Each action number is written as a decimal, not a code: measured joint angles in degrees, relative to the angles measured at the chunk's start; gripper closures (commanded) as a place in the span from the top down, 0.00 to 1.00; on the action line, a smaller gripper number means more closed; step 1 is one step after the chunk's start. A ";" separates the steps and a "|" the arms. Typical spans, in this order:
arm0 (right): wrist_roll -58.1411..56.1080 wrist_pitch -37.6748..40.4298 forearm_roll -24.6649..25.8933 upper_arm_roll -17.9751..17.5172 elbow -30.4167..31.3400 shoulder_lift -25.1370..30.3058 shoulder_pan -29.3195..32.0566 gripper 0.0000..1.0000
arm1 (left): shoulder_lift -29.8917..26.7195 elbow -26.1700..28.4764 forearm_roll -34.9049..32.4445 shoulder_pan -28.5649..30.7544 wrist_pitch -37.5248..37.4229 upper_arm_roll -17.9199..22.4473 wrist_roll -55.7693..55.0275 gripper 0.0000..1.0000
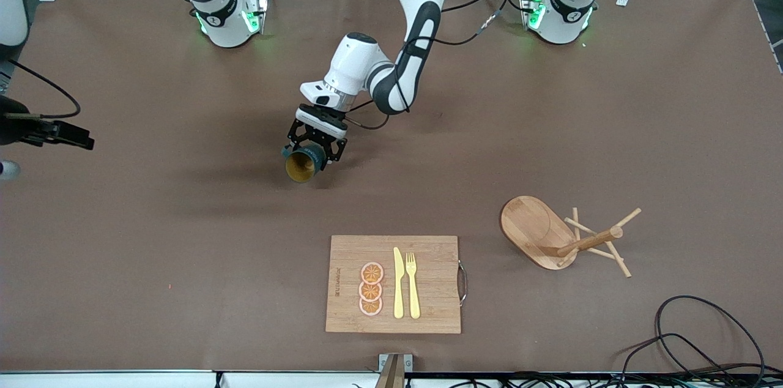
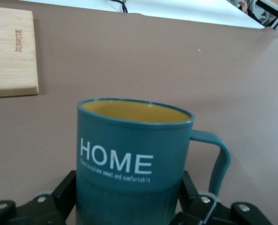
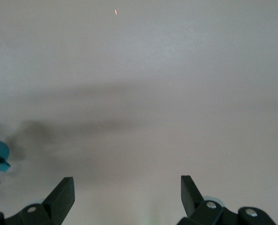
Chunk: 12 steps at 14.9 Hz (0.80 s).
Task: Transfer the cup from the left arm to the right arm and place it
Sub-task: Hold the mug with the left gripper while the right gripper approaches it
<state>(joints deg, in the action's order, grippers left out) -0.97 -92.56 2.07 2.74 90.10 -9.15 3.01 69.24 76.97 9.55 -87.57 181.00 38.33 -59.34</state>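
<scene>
Over mid-table, left gripper clamps the cup low on its body, mouth tipped outward. Right gripper, jaws apart, moves at the table's edge. Risk: handle obstructs handover; cup slips.

Smooth satin teal cup, matt brown table cover, pale grained wooden board, wooden peg stand
</scene>
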 measured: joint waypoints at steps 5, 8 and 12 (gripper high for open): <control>10.13 -6.37 -0.01 -0.33 4.80 -2.73 -5.77 1.00 | 3.23 2.15 0.00 -6.63 -1.64 5.77 -7.92 0.55; 13.95 -7.45 -1.56 -0.44 6.10 -3.89 -8.12 1.00 | 4.11 2.97 0.00 -8.64 -2.53 6.90 -9.38 0.57; 14.08 -9.19 -4.26 -0.19 7.98 -5.55 -8.15 1.00 | 4.77 3.27 0.00 -9.53 -2.43 7.55 -11.16 0.73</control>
<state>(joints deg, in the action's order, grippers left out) 13.11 -101.75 -2.19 2.54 98.08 -14.70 -5.14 74.01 80.24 9.55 -97.10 178.57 45.87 -70.50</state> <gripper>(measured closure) 0.000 0.115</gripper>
